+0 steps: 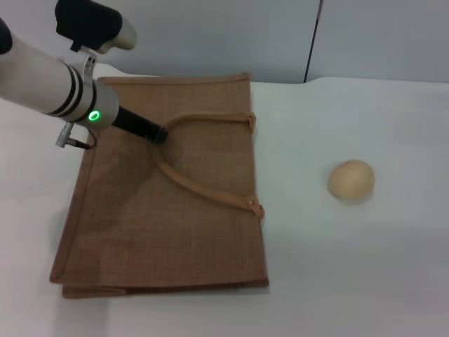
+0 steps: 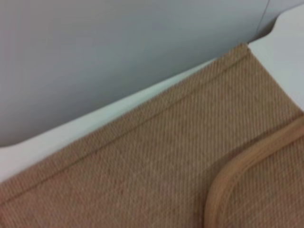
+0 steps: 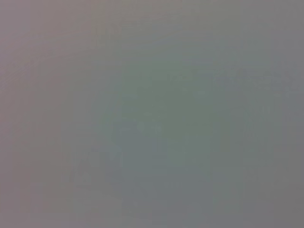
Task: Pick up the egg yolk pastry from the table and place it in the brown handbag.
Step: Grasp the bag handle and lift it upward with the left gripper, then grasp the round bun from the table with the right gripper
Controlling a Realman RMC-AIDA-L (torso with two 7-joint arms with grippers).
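The egg yolk pastry [image 1: 351,180], a small pale tan ball, lies on the white table [image 1: 351,267] to the right of the bag, with nothing touching it. The brown handbag [image 1: 175,232] lies flat at centre left, its opening toward the pastry. Its tan loop handle [image 1: 203,188] lies on top. My left gripper [image 1: 156,133] reaches in from the upper left and is closing on the bend of that handle, low over the bag. The left wrist view shows the bag's weave [image 2: 156,161] and the handle [image 2: 228,180]. My right gripper is out of view.
A grey wall [image 1: 231,35] stands behind the table's far edge. Bare tabletop lies between the bag and the pastry and in front of both. The right wrist view shows only plain grey.
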